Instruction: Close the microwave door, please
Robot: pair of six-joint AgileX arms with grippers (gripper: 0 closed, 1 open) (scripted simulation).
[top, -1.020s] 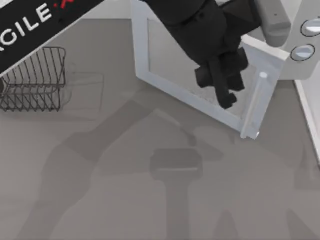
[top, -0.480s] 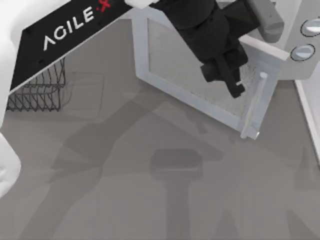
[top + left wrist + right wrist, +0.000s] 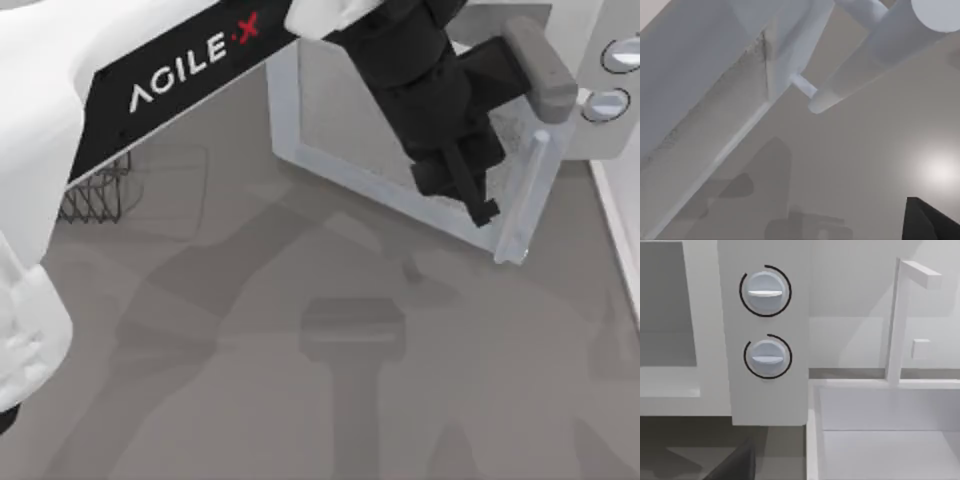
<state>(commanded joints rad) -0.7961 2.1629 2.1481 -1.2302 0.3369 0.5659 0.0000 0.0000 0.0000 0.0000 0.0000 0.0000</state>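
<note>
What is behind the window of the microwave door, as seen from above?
Through the microwave door window, grey table shows faintly. The left gripper and its black wrist lie over the window's middle, beside the bar handle, so what lies behind there is covered.

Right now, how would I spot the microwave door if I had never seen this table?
Find the white microwave body with two round knobs at the top view's upper right. Swinging out from it toward the front over the grey table is the microwave door, under the left gripper. Unlike the body, it is a flat white frame around a greyish see-through window, with a pale bar handle along its free edge.
</note>
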